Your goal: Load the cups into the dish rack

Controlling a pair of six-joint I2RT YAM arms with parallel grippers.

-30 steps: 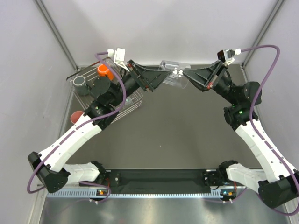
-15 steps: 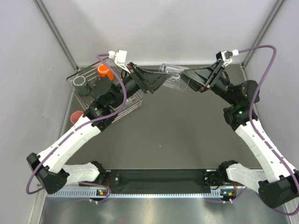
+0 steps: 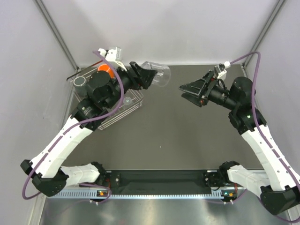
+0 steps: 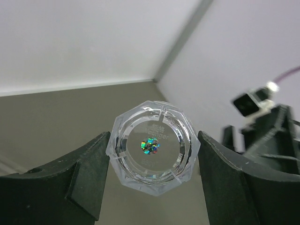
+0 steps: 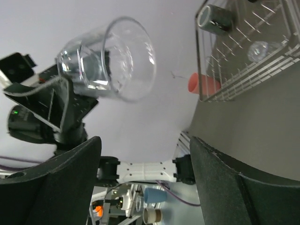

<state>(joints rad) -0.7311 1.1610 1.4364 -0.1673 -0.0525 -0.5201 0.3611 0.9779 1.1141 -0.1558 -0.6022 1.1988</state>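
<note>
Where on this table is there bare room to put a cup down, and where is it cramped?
Free: the middle of the table, bordered by the dish rack, the right arm and the black base bar. Crowded: the rack's far-left corner, where the grey cup and orange mug sit beside the left arm.

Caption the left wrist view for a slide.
Left gripper holds a clear tumbler sideways by its faceted base, iridescent sticker facing the camera.

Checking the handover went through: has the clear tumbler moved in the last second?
Yes. The clear tumbler, clamped in the left tool, has shifted left toward the dish rack, away from the open right tool.
</note>
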